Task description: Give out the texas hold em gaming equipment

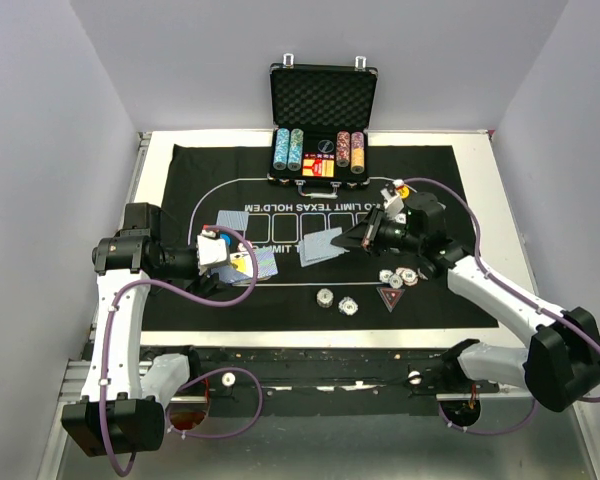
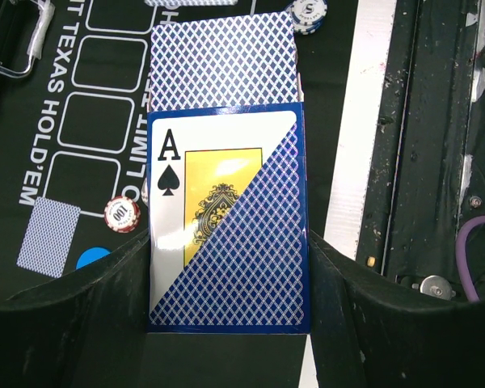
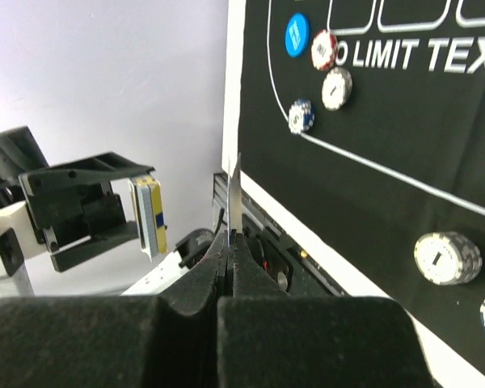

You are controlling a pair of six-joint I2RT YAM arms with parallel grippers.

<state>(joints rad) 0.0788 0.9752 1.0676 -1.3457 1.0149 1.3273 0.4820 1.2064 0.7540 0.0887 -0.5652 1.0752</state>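
My left gripper [image 2: 226,267] is clamped on the card pack [image 2: 226,202], its ace side facing the wrist camera. My right gripper [image 3: 230,236] pinches what looks like two overlapping cards, seen edge-on. On the mat [image 1: 440,300], striped chips [image 1: 388,277] lie beside the red marker [image 1: 391,297]. Beyond them stands the open case [image 1: 323,100].

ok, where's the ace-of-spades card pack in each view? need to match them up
Top external: blue-and-yellow ace-of-spades card pack left of centre, in the left gripper.
Left wrist: centre, face-on between the jaws.
Right wrist: left-middle, edge-on, in the far jaws.
Shared landmark: white TEXAS HOLD'EM lettering on the black mat.
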